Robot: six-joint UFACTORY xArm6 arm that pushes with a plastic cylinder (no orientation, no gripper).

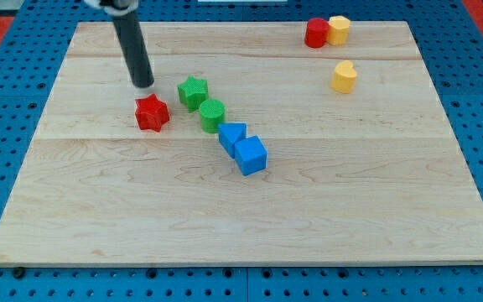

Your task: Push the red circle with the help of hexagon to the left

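The table (250,210) fills most of my frame: pale wooden planks with visible grain and two seams running across, lying on a blue pegboard (7,126) dotted with holes. All the blocks look like ridged, printed plastic.

My rod (132,50) comes down from the upper left of the frame, a straight dark matte cylinder. I have no claw on this arm, so there is nothing to open, close or hold; my tip (143,85) rests on the wood, touching no block. It sits just above the red star (152,112) and to the left of the green star (193,92).

Near the centre, a diagonal chain runs down to the right: the green star, a green circle (211,114) just beside it, then a blue triangle (231,135) touching a blue cube (251,155). The red star lies left of that chain, apart from it.

The red circle (315,33) is at the upper right of the frame, near the table's top edge, far from my tip. The yellow hexagon (338,29) presses against its right side. Below them, apart, lies a yellow heart (345,76).
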